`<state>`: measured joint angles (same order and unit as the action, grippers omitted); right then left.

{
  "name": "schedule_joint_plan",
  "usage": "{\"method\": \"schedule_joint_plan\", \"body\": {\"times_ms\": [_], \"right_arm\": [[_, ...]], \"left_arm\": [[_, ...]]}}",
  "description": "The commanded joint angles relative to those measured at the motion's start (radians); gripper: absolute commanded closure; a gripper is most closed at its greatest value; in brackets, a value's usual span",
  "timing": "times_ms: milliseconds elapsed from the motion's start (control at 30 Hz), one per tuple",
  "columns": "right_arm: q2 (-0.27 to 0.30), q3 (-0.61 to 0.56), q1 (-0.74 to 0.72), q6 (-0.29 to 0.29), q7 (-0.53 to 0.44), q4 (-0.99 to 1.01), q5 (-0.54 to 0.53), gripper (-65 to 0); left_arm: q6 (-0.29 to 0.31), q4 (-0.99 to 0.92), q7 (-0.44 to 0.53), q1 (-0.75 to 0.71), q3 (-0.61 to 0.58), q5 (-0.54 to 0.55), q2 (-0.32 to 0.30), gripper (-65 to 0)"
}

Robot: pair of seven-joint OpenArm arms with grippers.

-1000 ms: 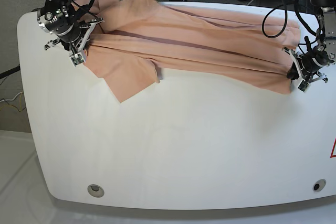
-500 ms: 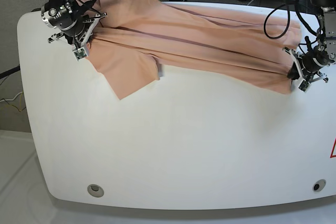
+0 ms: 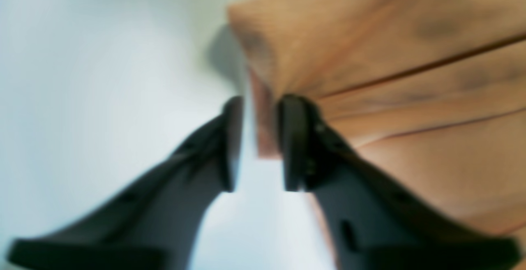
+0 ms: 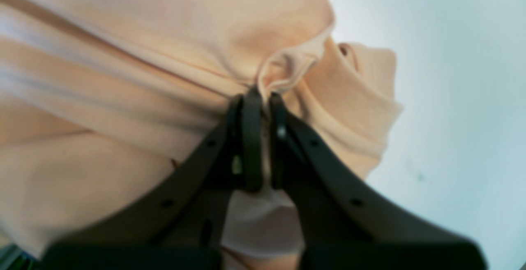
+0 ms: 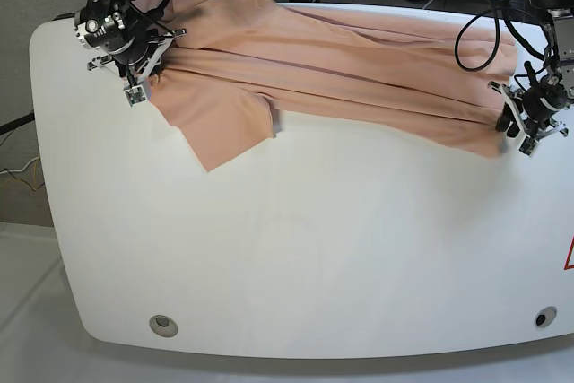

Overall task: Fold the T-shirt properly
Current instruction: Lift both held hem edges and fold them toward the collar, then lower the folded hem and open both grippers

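The T-shirt (image 5: 332, 60) lies stretched in long folds across the far part of the white surface (image 5: 296, 257), one sleeve flap spread toward the near side at the base view's left. The left end effector (image 3: 257, 142) sits at the shirt's end on that view's right, its jaws parted with a gap between them and a corner of the fabric hanging in that gap, not pinched. The right end effector (image 4: 263, 138) at the other end has its jaws pressed together on a bunched fold of the shirt.
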<state>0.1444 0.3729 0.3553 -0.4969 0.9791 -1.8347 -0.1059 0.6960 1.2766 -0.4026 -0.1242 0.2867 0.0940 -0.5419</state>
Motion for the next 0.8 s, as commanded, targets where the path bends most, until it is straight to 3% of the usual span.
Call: {"method": "schedule_joint_plan", "body": {"times_ms": [0, 167, 233, 300, 367, 467, 600, 767], "right_arm": [[0.002, 0.008, 0.009, 0.016, 0.047, 0.008, 0.054, 0.0], [-0.021, 0.008, 0.012, 0.014, 0.014, -0.018, 0.056, -0.1], [-0.022, 0.008, 0.014, 0.014, 0.01, -0.032, 0.053, -3.0], [-0.024, 0.008, 0.014, 0.014, 0.01, -0.043, 0.053, -9.3], [-0.033, 0.008, 0.012, 0.014, 0.01, -0.05, 0.053, -20.3], [-0.042, 0.008, 0.009, 0.014, 0.008, -0.067, 0.056, -35.8], [-0.042, 0.008, 0.008, 0.013, 0.004, -0.095, 0.054, -49.5], [-0.044, 0.007, -0.005, 0.013, -0.042, -0.127, 0.054, -51.0]], "left_arm": [[0.002, 0.045, -0.002, -0.009, 0.03, -0.017, -0.02, -25.6], [0.002, 0.111, -0.002, -0.028, 0.058, -0.021, 0.009, -40.1], [0.002, 0.133, -0.002, -0.044, 0.058, -0.02, 0.009, -44.5], [0.002, 0.153, -0.002, -0.048, 0.058, -0.018, 0.01, -47.9], [0.002, 0.171, -0.002, -0.05, 0.058, -0.018, 0.012, -51.0], [0.002, 0.179, -0.002, -0.045, 0.058, -0.017, 0.012, -51.4], [0.002, 0.182, -0.002, -0.041, 0.058, -0.017, 0.012, -51.4], [0.002, 0.183, -0.015, -0.001, 0.058, -0.017, 0.012, -51.6]]}}
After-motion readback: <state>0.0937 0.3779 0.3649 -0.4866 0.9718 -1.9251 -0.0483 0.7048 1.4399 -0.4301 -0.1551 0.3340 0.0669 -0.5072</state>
